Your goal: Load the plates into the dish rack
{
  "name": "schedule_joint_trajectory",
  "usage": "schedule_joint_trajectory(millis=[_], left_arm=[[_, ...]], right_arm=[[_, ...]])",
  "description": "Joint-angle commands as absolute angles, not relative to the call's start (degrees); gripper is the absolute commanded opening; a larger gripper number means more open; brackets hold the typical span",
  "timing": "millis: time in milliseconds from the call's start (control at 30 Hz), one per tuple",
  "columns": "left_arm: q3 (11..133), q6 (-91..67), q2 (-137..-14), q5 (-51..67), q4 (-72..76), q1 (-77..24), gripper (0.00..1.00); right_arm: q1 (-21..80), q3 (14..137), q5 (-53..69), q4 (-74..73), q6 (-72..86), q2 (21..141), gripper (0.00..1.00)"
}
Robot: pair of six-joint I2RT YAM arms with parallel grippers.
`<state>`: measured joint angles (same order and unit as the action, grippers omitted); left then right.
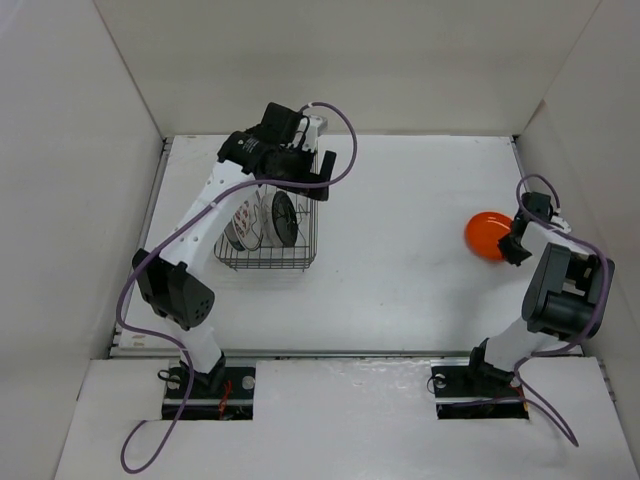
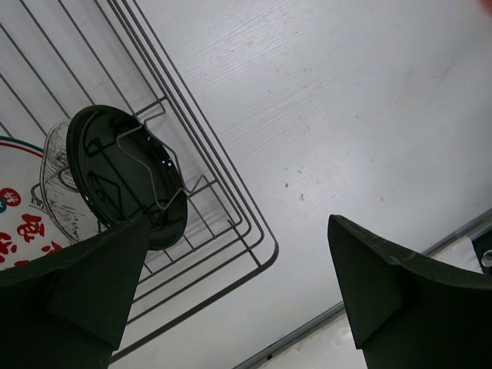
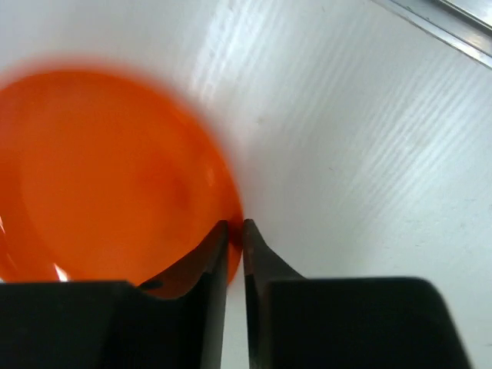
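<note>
At the near edge of the counter (image 1: 400,200) the two arms are bolted side by side. The right arm (image 1: 555,295) bends up and forward on the right side, where the orange plate (image 3: 108,169) lies flat on the counter, well apart from the rack. The right claw (image 3: 235,224) sits at that plate's right-hand rim, its two fingers drawn in to a thin slit with the orange edge pinched between them. The plate looks to be resting on the counter. On the left side of the counter stands the dish rack (image 1: 268,266), a dark wire basket. Inside it the glossy black plate (image 2: 115,169) stands on edge against a wire prong, the clear plate (image 2: 58,192) stands just behind it, and the white plate with red marks (image 2: 11,223) shows at the edge of the left wrist view beyond that. The left arm (image 1: 215,205) reaches across the rack. The left claw (image 2: 238,227) hangs above the rack's far right corner with its fingers spread wide and nothing between them, the rack's corner wires and bare counter showing below.
</note>
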<state>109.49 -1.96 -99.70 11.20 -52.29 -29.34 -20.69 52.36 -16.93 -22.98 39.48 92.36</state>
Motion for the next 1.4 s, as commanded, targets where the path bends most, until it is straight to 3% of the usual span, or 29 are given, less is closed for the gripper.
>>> schedule_joint_trajectory(millis=[0,67,100,400,633,1033,1367], left_arm=[[112.8,-1.1,-99.8,12.9,-53.9,-29.4,1.0],[112.8,-1.1,-99.8,12.9,-53.9,-29.4,1.0],[112.8,-1.1,-99.8,12.9,-53.9,-29.4,1.0],[118.3,0.3,-103.7,14.2,-53.3,-26.3,1.0],[122.2,0.8,-106.6,13.5,-52.7,-26.3,1.0],[122.7,1.4,-108.6,15.7,-51.6,-26.3,1.0],[124.4,5.9,-109.8,29.3,-46.9,-26.3,1.0]], right_arm=[[-21.0,55.3,-16.4,-23.3,37.5,93.2,0.13],[-21.0,56.9,-15.5,-24.0,36.7,93.9,0.01],[-21.0,56.9,-15.5,-24.0,36.0,94.7,0.0],[-21.0,55.5,-10.8,-21.3,35.2,92.8,0.0],[-21.0,49.9,-4.5,-12.0,35.2,79.5,0.0],[-18.8,52.7,2.4,-11.1,33.5,79.5,0.0],[-12.1,55.0,6.9,-9.4,31.6,73.2,0.0]])
